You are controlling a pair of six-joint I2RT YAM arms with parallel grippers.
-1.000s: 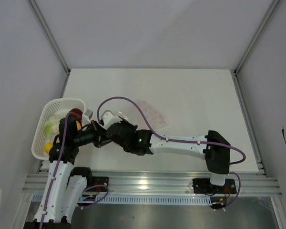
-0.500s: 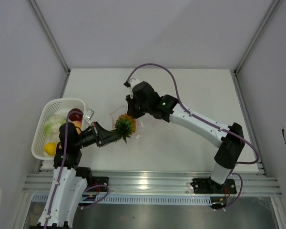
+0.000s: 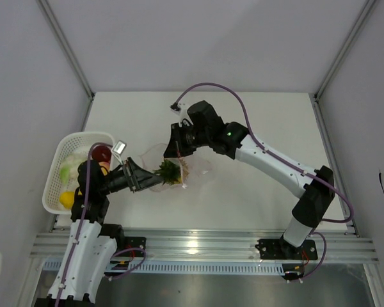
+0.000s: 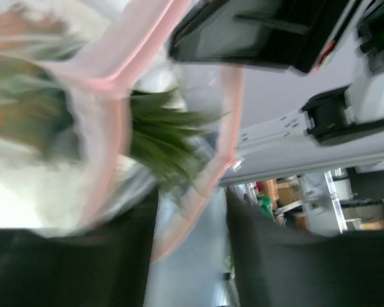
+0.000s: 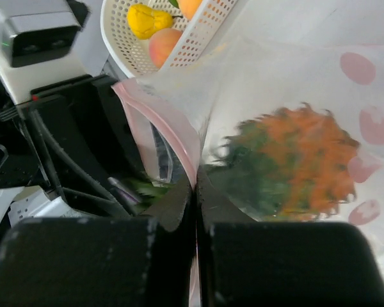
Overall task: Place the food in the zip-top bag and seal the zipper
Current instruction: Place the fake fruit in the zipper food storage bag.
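The zip-top bag (image 3: 195,165) hangs off the table by its rim, its mouth held wide toward my left arm. My right gripper (image 3: 177,150) is shut on the zipper (image 5: 157,118), the pink strip pinched between its fingertips (image 5: 196,192). One piece of the food, an orange toy with spiky green leaves (image 3: 169,171), sits inside the bag (image 5: 294,166). My left gripper (image 3: 147,180) stands open at the mouth. Its leaves (image 4: 163,137) lie just past the dark fingers (image 4: 294,256), and nothing is gripped. More food, a dark red apple (image 3: 101,153) and a yellow piece (image 3: 65,198), lies in the basket.
The white lattice basket (image 3: 54,185) stands at the table's left edge beside my left arm, with a yellow pear-shaped piece (image 5: 146,20) in it. Grey walls enclose the table on three sides. A metal rail runs along the near edge.
My left gripper, shut on the leafy orange toy half a second ago, has opened; the toy now rests in the bag. My right arm has risen, still pinching the rim.
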